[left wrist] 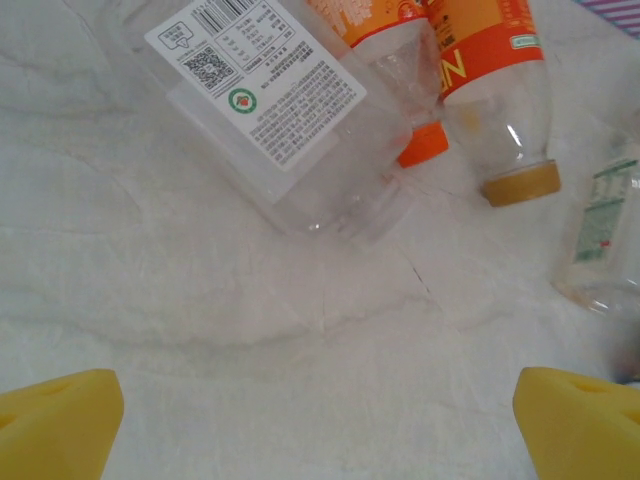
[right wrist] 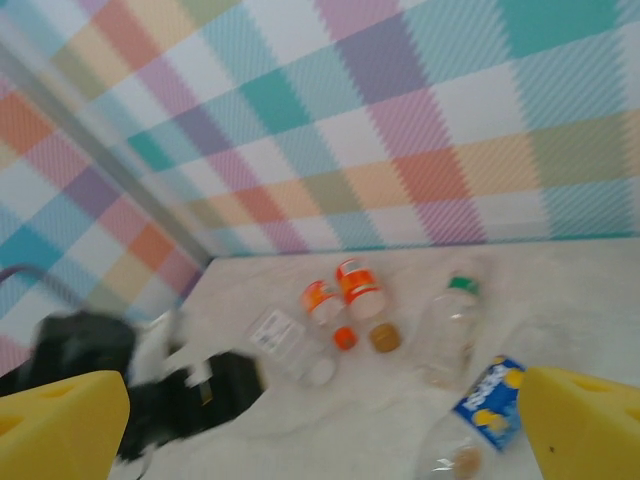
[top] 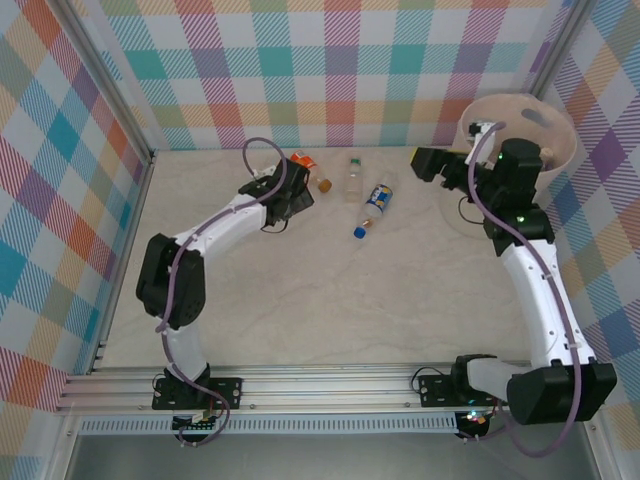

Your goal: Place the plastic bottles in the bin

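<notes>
Several plastic bottles lie at the back of the table: two orange-labelled ones [top: 305, 165], a clear one with a green cap [top: 353, 178] and a blue-labelled one [top: 375, 203]. My left gripper [top: 293, 200] hovers open just in front of the orange pair. Its wrist view shows a clear bottle with a white label [left wrist: 270, 110], an orange-capped bottle [left wrist: 400, 60] and a tan-capped one [left wrist: 500, 90], all ahead of the open left gripper [left wrist: 320, 430]. My right gripper [top: 428, 160] hangs open and empty beside the cream-white bin [top: 555, 120]. In its wrist view the right gripper [right wrist: 320, 430] faces the bottles.
Checked walls close in the table on the left, back and right. The bin stands in the back right corner, partly hidden by my right arm. From the right wrist, the blue-labelled bottle [right wrist: 490, 400] lies closest and the green-capped bottle [right wrist: 455, 320] behind it.
</notes>
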Robot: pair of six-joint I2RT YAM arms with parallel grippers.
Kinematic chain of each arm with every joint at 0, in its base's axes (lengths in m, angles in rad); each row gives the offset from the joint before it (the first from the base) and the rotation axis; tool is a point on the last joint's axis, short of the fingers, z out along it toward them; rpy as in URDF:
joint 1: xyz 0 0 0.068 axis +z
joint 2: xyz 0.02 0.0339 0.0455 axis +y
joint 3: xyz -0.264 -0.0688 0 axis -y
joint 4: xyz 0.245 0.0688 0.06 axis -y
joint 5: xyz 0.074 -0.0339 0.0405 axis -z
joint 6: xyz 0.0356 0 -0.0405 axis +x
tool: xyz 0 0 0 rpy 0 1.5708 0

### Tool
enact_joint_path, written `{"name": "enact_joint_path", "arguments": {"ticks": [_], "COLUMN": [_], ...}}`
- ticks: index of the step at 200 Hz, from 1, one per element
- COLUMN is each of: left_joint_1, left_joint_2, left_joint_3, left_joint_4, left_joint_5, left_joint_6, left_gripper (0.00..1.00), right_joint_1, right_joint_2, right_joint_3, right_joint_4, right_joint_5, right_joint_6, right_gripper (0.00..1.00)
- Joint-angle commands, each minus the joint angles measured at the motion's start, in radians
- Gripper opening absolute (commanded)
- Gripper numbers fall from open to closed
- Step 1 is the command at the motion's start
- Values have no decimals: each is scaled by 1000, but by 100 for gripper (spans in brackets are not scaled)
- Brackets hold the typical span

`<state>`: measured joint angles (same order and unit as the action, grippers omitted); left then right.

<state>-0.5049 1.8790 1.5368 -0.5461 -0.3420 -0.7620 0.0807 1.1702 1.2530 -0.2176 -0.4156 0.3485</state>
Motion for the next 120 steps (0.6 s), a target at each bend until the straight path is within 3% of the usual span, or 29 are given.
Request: {"name": "enact_joint_path", "arguments": {"ticks": [1, 34, 120], "left_joint_1": [28, 50, 94], "left_joint_2": [61, 159, 428], "left_joint_3": [83, 173, 471], "left_joint_4": [11, 106, 109], "left_joint_5": [54, 83, 126], "left_joint_6": [56, 138, 186], "left_gripper": [100, 100, 100], "right_joint_1": [38, 64, 68], "right_joint_2": [-38, -81, -142], "right_joint_3": [-41, -90, -104], "right_joint_4": [29, 26, -44], "right_joint_5": [-53, -49, -9], "right_joint_6": [3, 37, 26], "right_gripper": [100, 100, 100]}}
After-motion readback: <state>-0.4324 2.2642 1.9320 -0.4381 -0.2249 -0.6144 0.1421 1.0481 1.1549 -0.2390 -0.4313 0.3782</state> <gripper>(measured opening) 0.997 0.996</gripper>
